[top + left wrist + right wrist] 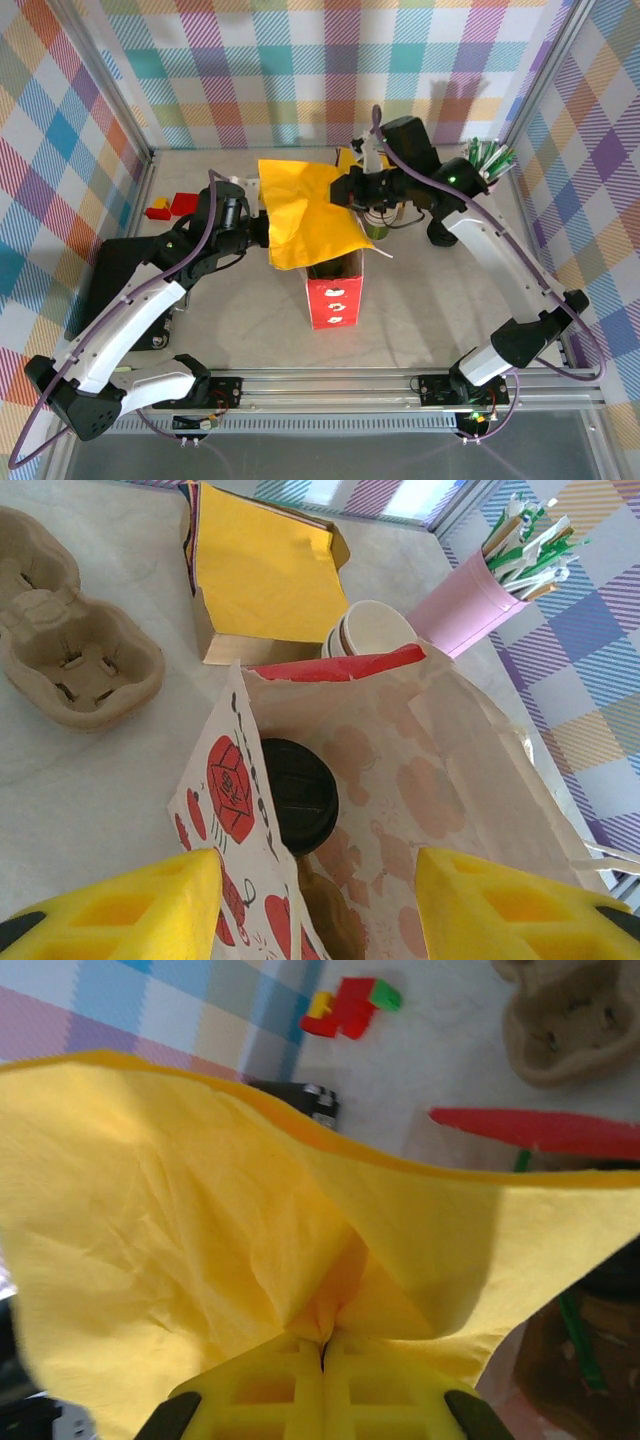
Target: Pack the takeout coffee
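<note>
Coffee (298, 792) sits in bag (440, 780), just ahead of left pincer (318, 862), which is released. Right pincer (322, 1348) is clenched on napkin (190, 1210). Cup is likely light and crushable: grip the body, not the lid.

One bag (440, 770), one lidded cup (297, 792), one tray (70, 650), one unfolded napkin (150, 1210).

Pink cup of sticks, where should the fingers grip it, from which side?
Probably the pink cup by its wall, below the rim, from the side away from the cup stack: sticks fan out of the top, blocking a grasp from above.
</note>
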Robot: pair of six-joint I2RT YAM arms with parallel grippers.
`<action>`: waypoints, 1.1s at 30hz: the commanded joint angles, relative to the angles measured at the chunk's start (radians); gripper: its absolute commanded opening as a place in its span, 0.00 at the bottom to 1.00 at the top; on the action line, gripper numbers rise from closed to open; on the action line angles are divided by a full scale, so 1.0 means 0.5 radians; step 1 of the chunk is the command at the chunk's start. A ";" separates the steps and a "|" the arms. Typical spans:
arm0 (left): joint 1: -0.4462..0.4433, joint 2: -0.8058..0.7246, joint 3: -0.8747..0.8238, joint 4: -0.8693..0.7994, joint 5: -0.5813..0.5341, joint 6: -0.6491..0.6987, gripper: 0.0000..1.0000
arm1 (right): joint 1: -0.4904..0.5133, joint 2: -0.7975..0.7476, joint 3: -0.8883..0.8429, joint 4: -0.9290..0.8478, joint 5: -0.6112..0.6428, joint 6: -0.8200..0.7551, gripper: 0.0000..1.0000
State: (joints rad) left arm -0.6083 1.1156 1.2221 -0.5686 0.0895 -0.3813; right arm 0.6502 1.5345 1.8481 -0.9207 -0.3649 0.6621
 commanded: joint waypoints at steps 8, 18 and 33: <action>-0.023 0.033 -0.077 0.109 0.080 -0.025 0.48 | 0.193 0.121 -0.095 -0.207 0.553 0.067 0.00; -0.044 0.082 -0.074 0.137 0.060 -0.026 0.42 | 0.282 0.383 0.021 -0.474 0.944 0.047 0.00; -0.051 0.094 -0.100 0.109 0.024 0.003 0.30 | 0.369 0.659 0.123 -0.812 1.314 -0.003 0.00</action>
State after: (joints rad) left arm -0.6216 1.1614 1.1839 -0.5217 0.1116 -0.3923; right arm 0.8265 1.8427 1.9018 -1.2594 0.2344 0.6693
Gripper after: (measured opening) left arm 0.301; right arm 0.059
